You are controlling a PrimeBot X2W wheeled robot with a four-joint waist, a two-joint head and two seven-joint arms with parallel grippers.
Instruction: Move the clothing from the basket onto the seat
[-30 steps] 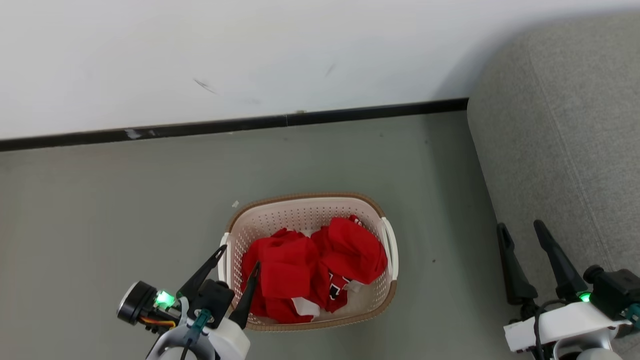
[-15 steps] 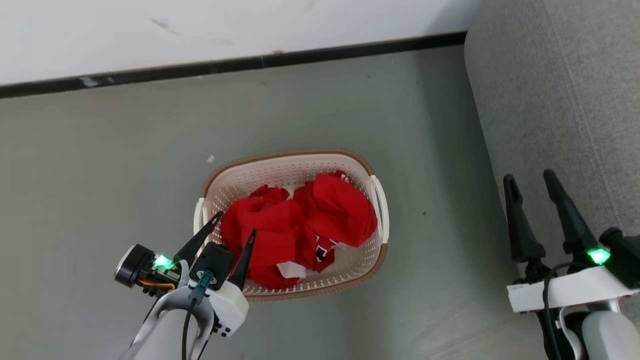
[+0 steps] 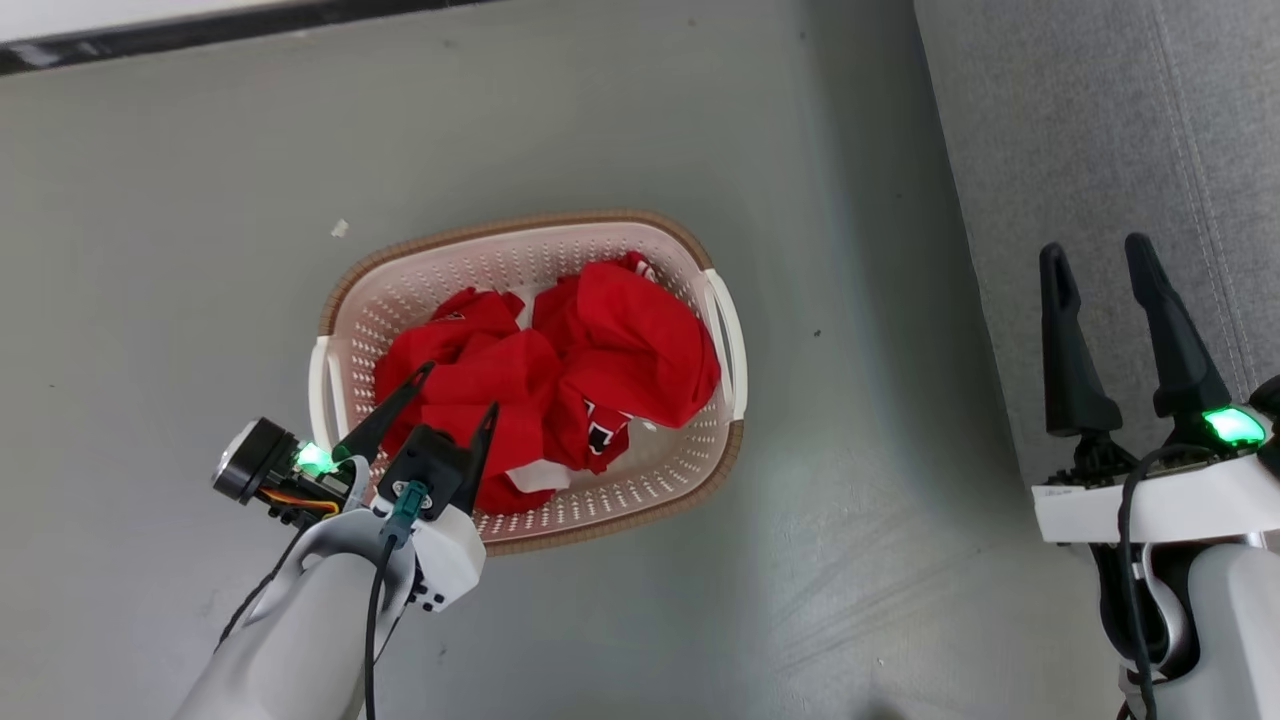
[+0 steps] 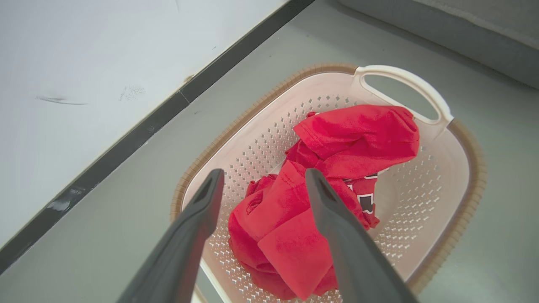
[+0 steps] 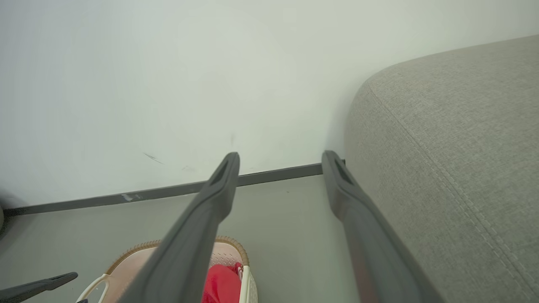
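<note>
Left pincer [image 3: 461, 387], released, angles over the clothing [image 3: 620, 340] — right pincer [image 3: 1092, 246] released, by the seat [image 3: 1100, 120].

You are looking along your left gripper [image 4: 264, 174], its two dark fingers [image 4: 189, 244] spread wide with nothing gripped, over the near end of the basket [image 4: 471, 168]. Between them lies the clothing [image 4: 358, 134], a crumpled red heap inside the basket (a bit of black-and-white trim peeks out beside the finger on the view's right). A white handle [image 4: 404, 80] arches at the far end. The basket stands on grey floor [image 4: 105, 219]. A black baseboard [image 4: 126, 143] and white wall [image 4: 84, 50] run behind, and the grey seat [image 4: 463, 33] crosses the upper right corner.
</note>
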